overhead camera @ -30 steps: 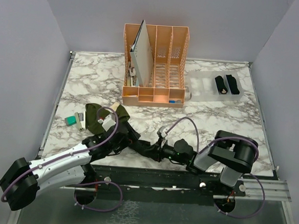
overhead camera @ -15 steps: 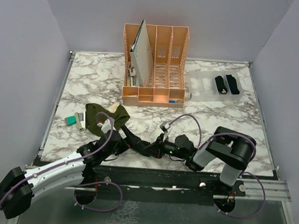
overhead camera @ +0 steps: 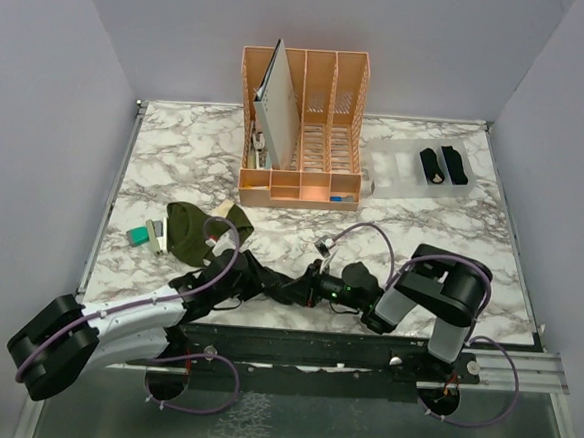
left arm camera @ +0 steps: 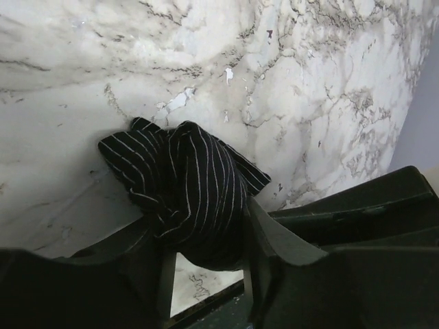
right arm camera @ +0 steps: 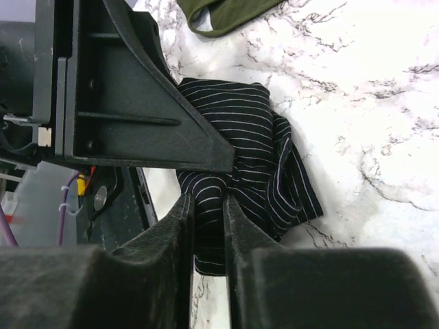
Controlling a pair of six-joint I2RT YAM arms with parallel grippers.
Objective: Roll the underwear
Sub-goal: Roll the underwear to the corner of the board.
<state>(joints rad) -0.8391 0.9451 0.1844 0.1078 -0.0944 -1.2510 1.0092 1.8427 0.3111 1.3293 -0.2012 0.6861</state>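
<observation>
Where the two arms meet at the near edge of the table (overhead camera: 422,228), the striped brief (left arm camera: 192,178) lies bunched on the marble. The left gripper (left arm camera: 202,226) clamps one end of the bundle, a finger pressed against each side. The right gripper (right arm camera: 208,205) pinches a fold of the same cloth between nearly closed fingers, just beside the left one's finger. The olive brief (overhead camera: 183,231) lies spread just beyond the left gripper, apart from the striped one, with a teal block (overhead camera: 136,235) to its left. Two black rolls (overhead camera: 433,166) rest side by side in a clear tray (overhead camera: 391,171) at the far right, beside the orange rack (overhead camera: 303,130).
</observation>
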